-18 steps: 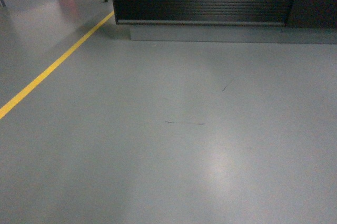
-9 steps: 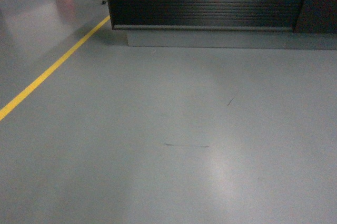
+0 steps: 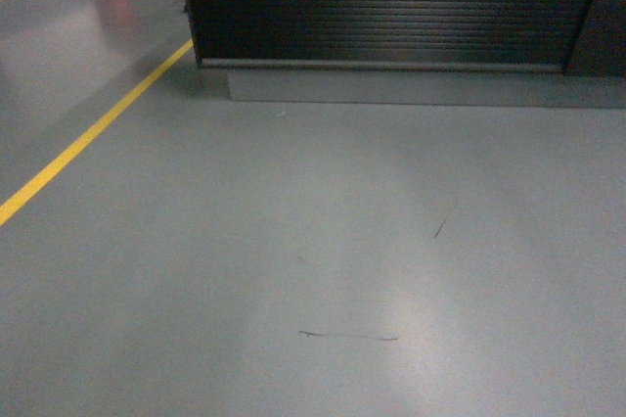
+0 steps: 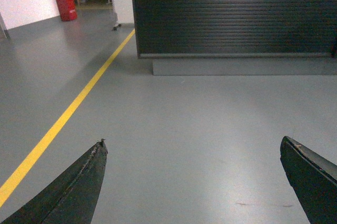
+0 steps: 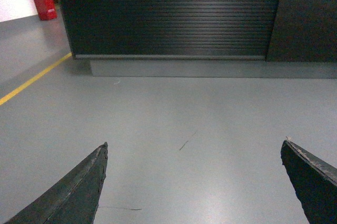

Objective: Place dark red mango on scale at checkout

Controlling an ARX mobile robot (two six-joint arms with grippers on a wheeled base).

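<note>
**A:** Where's the dark red mango? You've got no sight of it in any view, nor of the scale; only the checkout (image 3: pixel 391 6), its ribbed front filling more of your head view than a second ago.

**B:** So you're closing in on it?

**A:** Yes. The floor scuff (image 3: pixel 347 337) has slid down towards you; that's approach, no pick yet. Left gripper (image 4: pixel 194 182) and right gripper (image 5: pixel 194 182) point level at the checkout, spread wide, holding nothing.
</note>
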